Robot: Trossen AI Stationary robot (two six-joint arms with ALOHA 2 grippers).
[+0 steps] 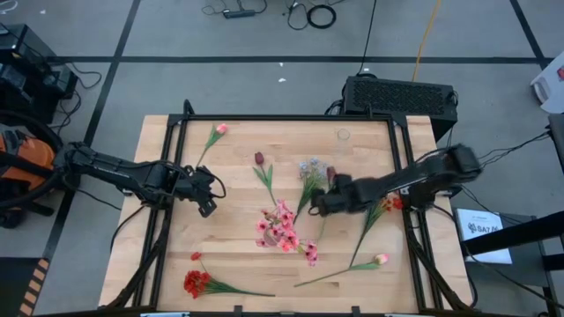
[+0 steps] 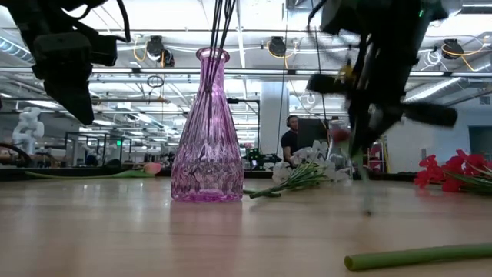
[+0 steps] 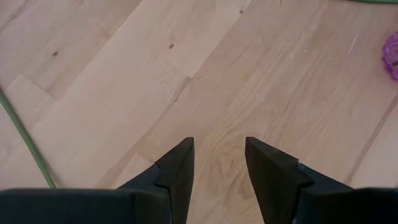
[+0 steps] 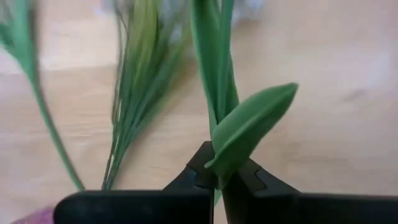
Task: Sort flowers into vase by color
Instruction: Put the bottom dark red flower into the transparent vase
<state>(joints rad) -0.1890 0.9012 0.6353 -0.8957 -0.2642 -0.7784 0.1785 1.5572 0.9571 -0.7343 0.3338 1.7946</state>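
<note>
Pinched between my right gripper [image 4: 219, 180] fingers is one leafy flower stem [image 4: 214, 93] — thin grip, so it could slip or twist mid-lift. Left gripper [image 3: 217, 165] hangs open, idle.

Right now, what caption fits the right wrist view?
Right gripper shut on a green flower stem, its leaf jutting sideways above the wooden table.

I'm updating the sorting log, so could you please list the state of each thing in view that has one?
Right pincer: shut on a green flower stem, over the table's middle.
Left pincer: open, empty, above bare wood.
Pink vase: upright, stems inside.
Pale blue spray: lying flat.
Red spray: lying near the front edge.
Pink bud: lying at the far side.
</note>
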